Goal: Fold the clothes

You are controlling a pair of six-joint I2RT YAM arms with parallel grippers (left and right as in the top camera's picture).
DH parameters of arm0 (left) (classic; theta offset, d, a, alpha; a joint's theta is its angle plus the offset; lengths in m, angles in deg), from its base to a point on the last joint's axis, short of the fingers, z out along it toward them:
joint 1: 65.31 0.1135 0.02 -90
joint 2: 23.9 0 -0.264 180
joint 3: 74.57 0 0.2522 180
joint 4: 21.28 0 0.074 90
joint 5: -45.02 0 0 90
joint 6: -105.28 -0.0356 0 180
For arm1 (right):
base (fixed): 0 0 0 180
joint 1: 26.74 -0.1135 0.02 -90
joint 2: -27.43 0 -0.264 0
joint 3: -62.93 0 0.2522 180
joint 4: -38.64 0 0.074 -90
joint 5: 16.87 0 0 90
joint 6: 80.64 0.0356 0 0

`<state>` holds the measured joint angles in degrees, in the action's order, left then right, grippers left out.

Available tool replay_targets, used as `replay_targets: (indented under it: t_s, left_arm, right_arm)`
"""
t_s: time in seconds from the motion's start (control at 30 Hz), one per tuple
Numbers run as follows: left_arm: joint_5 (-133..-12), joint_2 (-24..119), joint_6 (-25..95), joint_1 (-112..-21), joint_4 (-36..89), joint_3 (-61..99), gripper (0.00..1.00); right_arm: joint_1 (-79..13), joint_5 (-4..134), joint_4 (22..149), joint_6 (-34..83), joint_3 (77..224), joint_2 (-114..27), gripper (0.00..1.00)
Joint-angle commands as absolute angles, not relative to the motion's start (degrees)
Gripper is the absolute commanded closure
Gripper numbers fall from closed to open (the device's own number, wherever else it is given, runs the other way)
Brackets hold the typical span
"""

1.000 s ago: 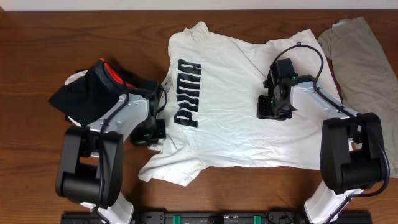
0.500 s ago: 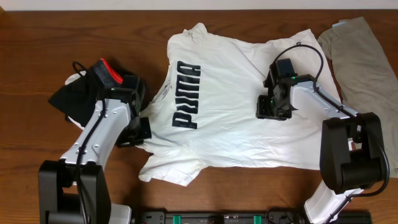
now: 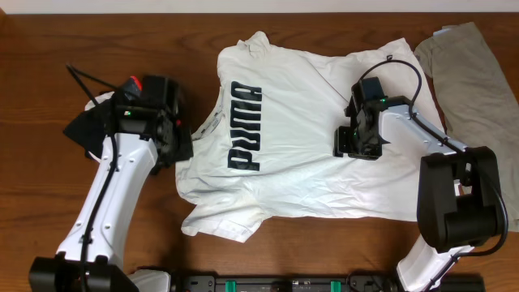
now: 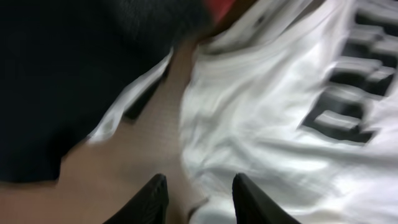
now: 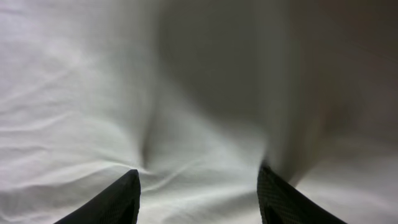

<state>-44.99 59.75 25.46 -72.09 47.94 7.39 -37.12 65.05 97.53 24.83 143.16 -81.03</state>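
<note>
Since the earlier overhead frames the left arm has moved up and slightly left, and the left gripper [image 3: 180, 148] now sits at the left edge of the white T-shirt [image 3: 300, 162], just beside the black garment [image 3: 87, 130]; the right gripper [image 3: 350, 146] has kept its place on the shirt's right half. The T-shirt lies spread across the middle of the wooden surface [image 3: 49, 49], its dark block lettering [image 3: 246, 126] running top to bottom, left of centre. The black garment is bunched at the upper left, a red edge [image 3: 138, 82] showing beside the arm. A khaki-grey garment [image 3: 474, 73] lies at the upper right, near the shirt. Left wrist view: jaws of the left gripper [image 4: 199, 194] released, a gap between them over the shirt's hem and bare wood. Right wrist view: jaws of the right gripper [image 5: 199, 186] parted wide, resting on wrinkled white cloth, clamping nothing
</note>
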Motion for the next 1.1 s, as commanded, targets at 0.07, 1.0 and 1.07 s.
replay_targets:
  t_s: [0.07,1.0,1.07]
  left_arm:
    - [-57.1,63.1,14.0,-71.9,38.1,7.9,0.63]
    - [-60.0,92.4,7.4,-72.8,8.2,7.9,0.81]
    - [-59.3,92.4,7.6,-72.8,8.5,7.9,0.94]
  right_arm:
    - [-36.7,64.5,96.9,24.3,145.5,-75.4,0.38]
    - [-37.2,68.9,89.5,29.1,145.5,-73.0,0.37]
    - [-37.2,69.5,89.1,29.1,145.5,-73.0,0.37]
